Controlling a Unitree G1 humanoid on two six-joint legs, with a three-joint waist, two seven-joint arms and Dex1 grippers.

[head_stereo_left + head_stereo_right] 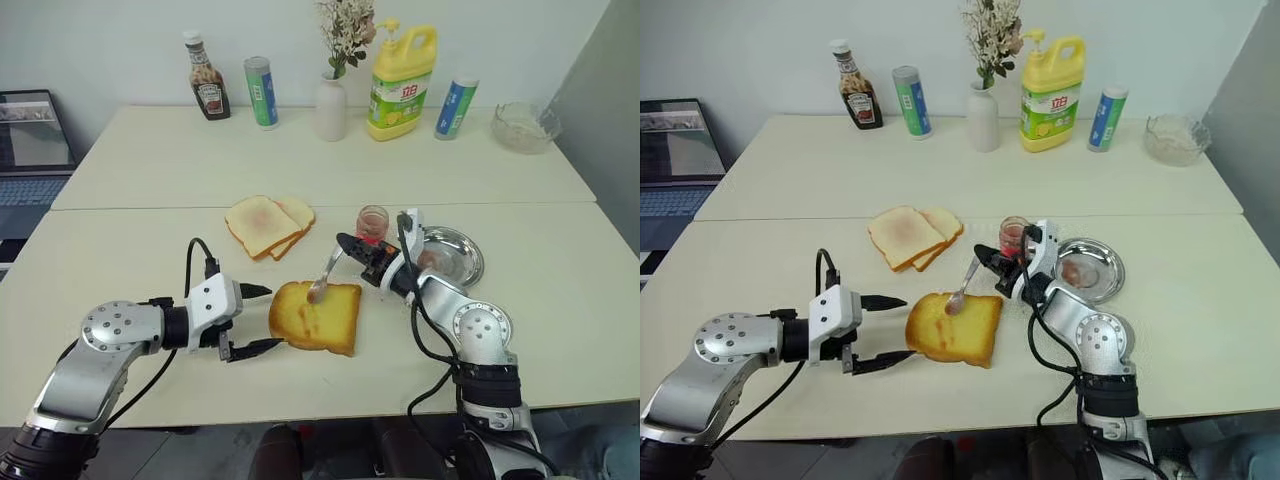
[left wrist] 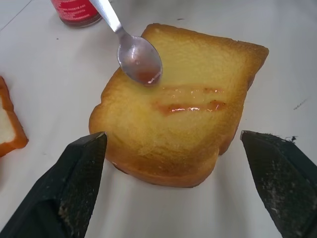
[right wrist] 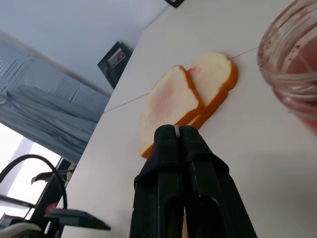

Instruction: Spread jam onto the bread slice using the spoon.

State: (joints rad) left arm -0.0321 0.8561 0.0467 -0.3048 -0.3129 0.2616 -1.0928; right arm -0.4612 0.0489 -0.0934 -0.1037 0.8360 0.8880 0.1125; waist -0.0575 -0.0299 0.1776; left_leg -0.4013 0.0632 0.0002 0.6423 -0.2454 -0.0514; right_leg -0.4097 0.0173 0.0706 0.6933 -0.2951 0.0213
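One spoon (image 1: pixel 322 282) over bread slice (image 1: pixel 318 317)

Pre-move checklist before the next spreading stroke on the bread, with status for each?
1. Right end effector shut on the spoon: ok.
2. Spoon bowl over the bread slice: ok.
3. Jam on the spoon: ok, a little red shows in the bowl in the left wrist view.
4. Bread covered: not ok, thin red streaks across the middle, the rest bare.
5. Left end effector open beside the slice, not touching: ok.
6. Jam jar upright near the right end effector: ok.
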